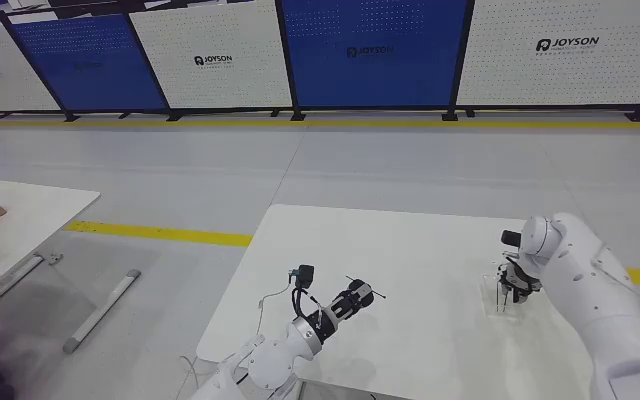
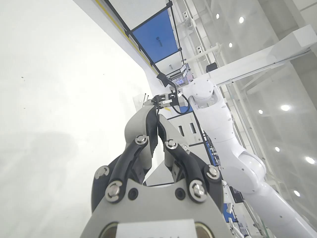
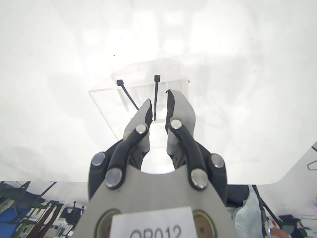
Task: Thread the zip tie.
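Observation:
My left gripper (image 1: 361,295) hovers over the table's near middle, shut on a thin black zip tie (image 1: 366,287) that lies crosswise in its fingertips (image 2: 151,117). At the table's right side a clear acrylic stand (image 3: 104,100) holds two black zip ties lying across it. My right gripper (image 3: 159,96) is open at the stand, its fingers on either side of one zip tie (image 3: 155,97) without touching it. The other zip tie (image 3: 126,94) lies just outside one finger. The top view shows the right gripper (image 1: 514,290) over the stand (image 1: 497,297).
The white table (image 1: 420,250) has bare room between the two arms. Its near edge runs close under the left arm. From the left wrist view the right gripper (image 2: 162,101) and stand (image 2: 138,104) lie straight ahead.

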Tool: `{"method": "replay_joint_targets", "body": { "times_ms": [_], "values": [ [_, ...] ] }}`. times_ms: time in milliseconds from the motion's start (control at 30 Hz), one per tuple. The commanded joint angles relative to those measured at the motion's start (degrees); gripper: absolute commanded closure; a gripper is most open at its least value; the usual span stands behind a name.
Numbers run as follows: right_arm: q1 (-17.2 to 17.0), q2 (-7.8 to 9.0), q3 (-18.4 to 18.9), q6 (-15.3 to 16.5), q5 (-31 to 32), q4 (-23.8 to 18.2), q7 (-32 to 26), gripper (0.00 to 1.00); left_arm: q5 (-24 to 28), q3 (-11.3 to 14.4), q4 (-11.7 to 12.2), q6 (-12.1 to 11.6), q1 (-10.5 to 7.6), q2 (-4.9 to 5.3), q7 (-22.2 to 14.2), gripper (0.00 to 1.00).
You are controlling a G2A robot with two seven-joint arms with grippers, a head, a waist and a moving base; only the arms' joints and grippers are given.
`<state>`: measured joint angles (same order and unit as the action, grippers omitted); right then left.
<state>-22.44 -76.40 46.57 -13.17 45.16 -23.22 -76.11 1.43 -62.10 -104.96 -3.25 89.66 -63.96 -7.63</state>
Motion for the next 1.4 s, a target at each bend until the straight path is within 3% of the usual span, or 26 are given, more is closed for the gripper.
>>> {"method": "replay_joint_targets", "body": {
  "times_ms": [0, 433, 733, 1300, 1367],
  "values": [
    [0.1, -0.10, -0.1, -0.3, 0.2, 0.2, -0.1, 0.82, 0.0, 0.0, 0.0, 0.0, 0.00, 0.00, 0.0, 1.00],
    [0.8, -1.48, -0.8, -0.5, 0.6, 2.6, 0.1, 0.85, 0.0, 0.0, 0.0, 0.0, 0.00, 0.00, 0.0, 1.00],
    [1.8, -2.51, -1.3, -0.3, 0.8, 5.5, 0.5, 1.00, 0.0, 0.0, 0.0, 0.0, 0.00, 0.00, 0.0, 1.00],
    [2.7, -3.41, -1.2, 1.2, 1.0, 7.7, 2.0, 1.00, 0.0, 0.0, 0.0, 0.0, 0.00, 0.00, 0.0, 1.00],
    [2.7, -3.47, -1.2, 1.4, 1.0, 7.7, 2.1, 0.94, 0.0, 0.0, 0.0, 0.0, 0.00, 0.00, 0.0, 1.00]
  ]
}}
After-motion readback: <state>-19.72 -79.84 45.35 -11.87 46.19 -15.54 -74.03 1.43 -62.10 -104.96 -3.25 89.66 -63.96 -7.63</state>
